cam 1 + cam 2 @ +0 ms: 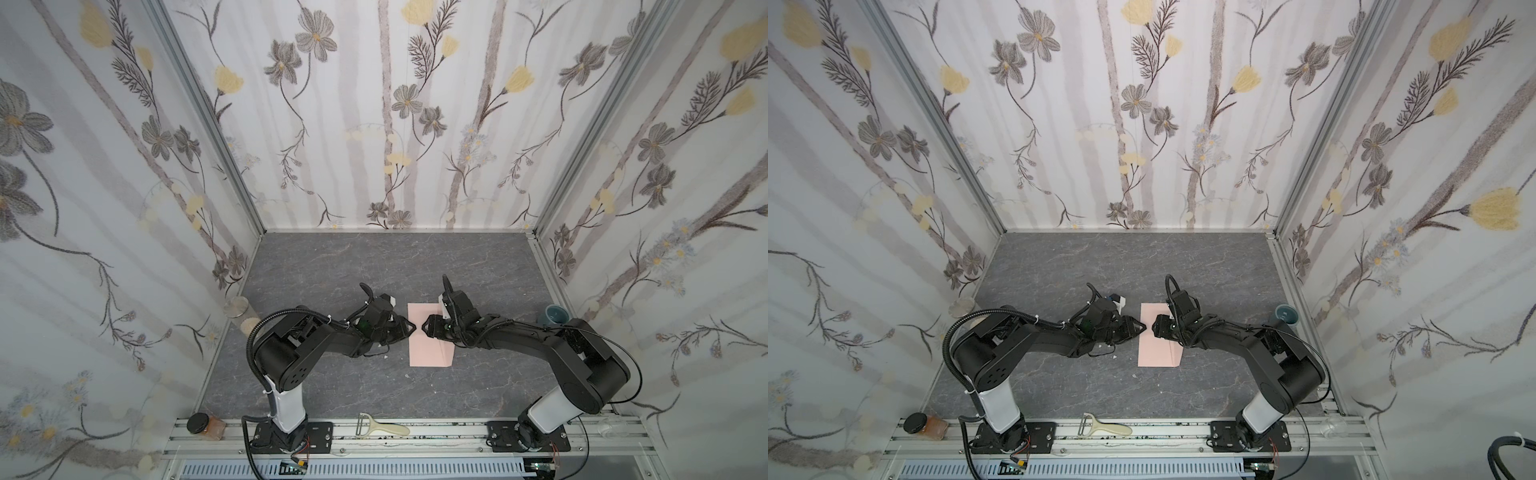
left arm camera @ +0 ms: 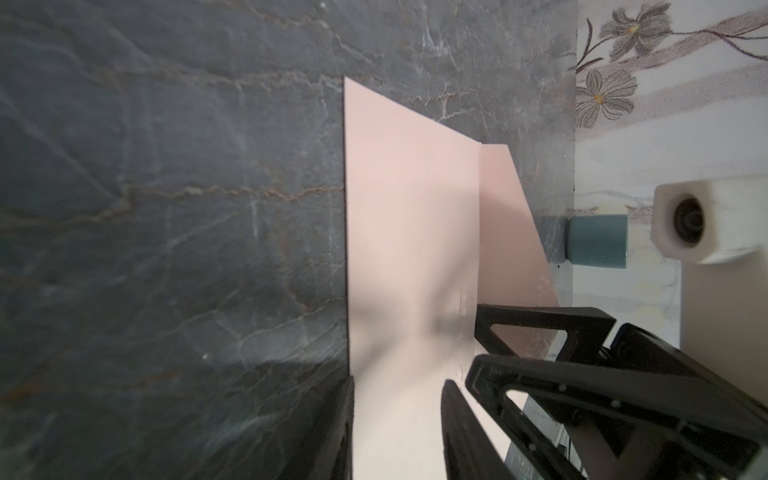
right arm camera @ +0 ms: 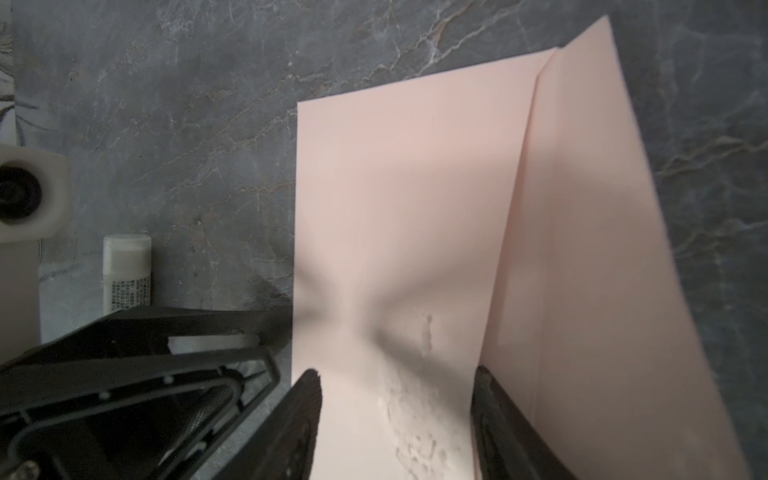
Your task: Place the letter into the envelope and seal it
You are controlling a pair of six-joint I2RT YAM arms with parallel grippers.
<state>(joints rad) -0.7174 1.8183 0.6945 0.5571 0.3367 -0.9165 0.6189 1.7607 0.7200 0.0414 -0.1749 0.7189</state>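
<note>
Near the middle of the tabletop, a little toward its front edge: envelope (image 1: 430,351) (image 1: 1158,353) (image 2: 407,208) (image 3: 415,187), flat, long sides running front to back. Flap (image 1: 446,356) (image 2: 507,216) (image 3: 602,208) open along the right long side. Puckers where the grippers meet, and carries whitish smears there.

Left gripper (image 1: 412,327) (image 1: 1144,327) (image 2: 399,380): comes in from the left, tips just over the envelope's left long side. Jaws partly apart, one finger at the paper's edge, the other over the pink face. Bare paper between them, nothing clamped.

Right gripper (image 1: 424,327) (image 1: 1154,327) (image 3: 397,372): reaches across the envelope from the right, tips facing the left gripper's and almost touching them. Jaws about half apart, likewise with bare paper between and nothing gripped. Cannot tell whether the tips press the paper or hang just above it.

Glue stick (image 3: 126,274) on the tabletop just beyond the left gripper. Cup (image 1: 555,313) (image 2: 598,241) by the right edge. Peeler (image 1: 382,428) on the front rail, jar (image 1: 203,426) at the front left corner.
</note>
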